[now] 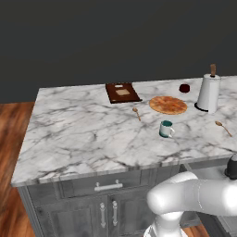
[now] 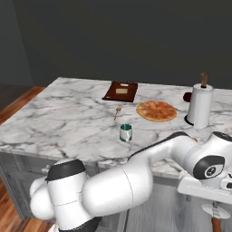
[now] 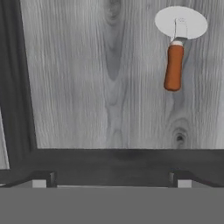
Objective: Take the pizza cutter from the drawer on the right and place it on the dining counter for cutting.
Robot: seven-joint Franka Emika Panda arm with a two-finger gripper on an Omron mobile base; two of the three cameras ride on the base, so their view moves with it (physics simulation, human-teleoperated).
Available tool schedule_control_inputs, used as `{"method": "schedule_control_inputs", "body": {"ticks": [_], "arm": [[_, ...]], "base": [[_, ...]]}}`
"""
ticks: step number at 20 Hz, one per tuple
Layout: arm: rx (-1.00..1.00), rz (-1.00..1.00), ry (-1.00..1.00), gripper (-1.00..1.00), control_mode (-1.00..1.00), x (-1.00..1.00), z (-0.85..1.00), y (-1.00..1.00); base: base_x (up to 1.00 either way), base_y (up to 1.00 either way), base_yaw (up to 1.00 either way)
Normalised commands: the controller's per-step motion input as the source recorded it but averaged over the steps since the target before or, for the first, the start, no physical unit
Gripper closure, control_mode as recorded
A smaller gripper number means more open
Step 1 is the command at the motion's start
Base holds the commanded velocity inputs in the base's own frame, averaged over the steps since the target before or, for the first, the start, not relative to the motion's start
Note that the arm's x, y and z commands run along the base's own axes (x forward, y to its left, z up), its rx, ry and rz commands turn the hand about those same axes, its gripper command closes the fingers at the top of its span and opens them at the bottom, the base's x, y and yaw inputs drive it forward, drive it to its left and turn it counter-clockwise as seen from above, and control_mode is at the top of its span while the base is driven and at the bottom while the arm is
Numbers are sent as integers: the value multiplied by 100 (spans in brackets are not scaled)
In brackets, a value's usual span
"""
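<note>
Your marble worktop (image 1: 83, 134) carries, near to far, a mug (image 1: 165, 129), two spoons, a pizza (image 1: 168, 105), a towel roll (image 1: 208, 92) and a board (image 1: 122, 92). The cutter (image 3: 177, 48) lies in the open drawer (image 3: 100, 78), clear of the walls. Your pincer (image 3: 112, 178) hangs above it, spread wide, holding nothing.

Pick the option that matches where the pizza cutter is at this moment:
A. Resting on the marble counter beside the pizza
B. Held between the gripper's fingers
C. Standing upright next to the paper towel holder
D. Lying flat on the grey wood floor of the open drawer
D: in the hand view the pizza cutter lies flat on the floor of the drawer, round blade and orange handle untouched.
</note>
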Motion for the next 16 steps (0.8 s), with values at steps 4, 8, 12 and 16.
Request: {"method": "schedule_control_inputs", "body": {"ticks": [4, 8, 12, 16], "arm": [[0, 7, 0, -100, -100, 1, -35, 0], [0, 9, 0, -100, -100, 0, -37, -1], [0, 11, -3, -100, -100, -1, -37, -4], [0, 11, -5, -100, -100, -3, -23, -8]], "base": [[0, 0, 0], [0, 0, 0], [0, 0, 0], [0, 0, 0]]}}
